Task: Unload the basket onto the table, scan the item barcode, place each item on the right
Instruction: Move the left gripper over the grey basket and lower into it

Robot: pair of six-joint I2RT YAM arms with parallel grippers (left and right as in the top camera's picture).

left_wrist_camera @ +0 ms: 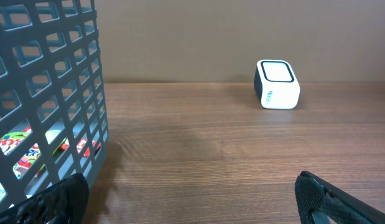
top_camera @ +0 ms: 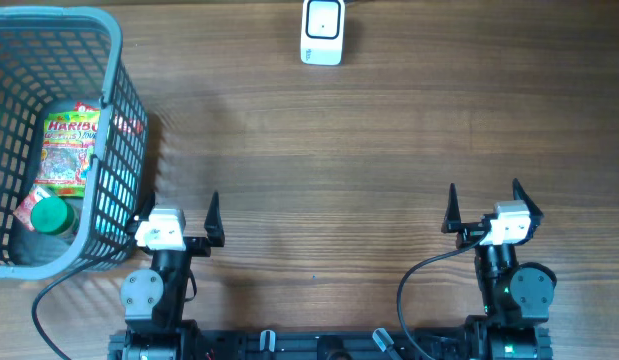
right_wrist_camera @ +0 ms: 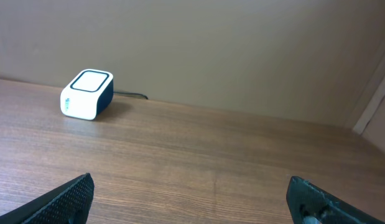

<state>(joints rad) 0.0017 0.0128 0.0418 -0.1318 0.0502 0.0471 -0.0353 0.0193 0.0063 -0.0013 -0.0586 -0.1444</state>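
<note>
**While both arms wait, the item lies in the basket**

Since neither gripper holds anything, the step in hand looks like fetching an item. The left gripper (top_camera: pixel 179 207) and the right gripper (top_camera: pixel 485 195) both stand with jaws spread wide, raised above the near edge of the brown wooden table (top_camera: pixel 339 150). The colourful printed Haribo sweet bag (top_camera: pixel 74 150) lies inside the grey plastic lattice basket (top_camera: pixel 114 60) at the left, with a green-capped bottle (top_camera: pixel 51 215) just beside it on the near side. The white box-shaped barcode scanner with dark sides (top_camera: pixel 322 30) sits at the far edge, well apart from both arms.

The left arm is the natural choice, since it stands just beside the basket's near corner. It should rise above the rim and come down from overhead, not press against the wall. Pinching the bag by an edge would leave its printed faces clear. No barcode shows from here, so the bag may need turning before it faces the scanner's window.
</note>
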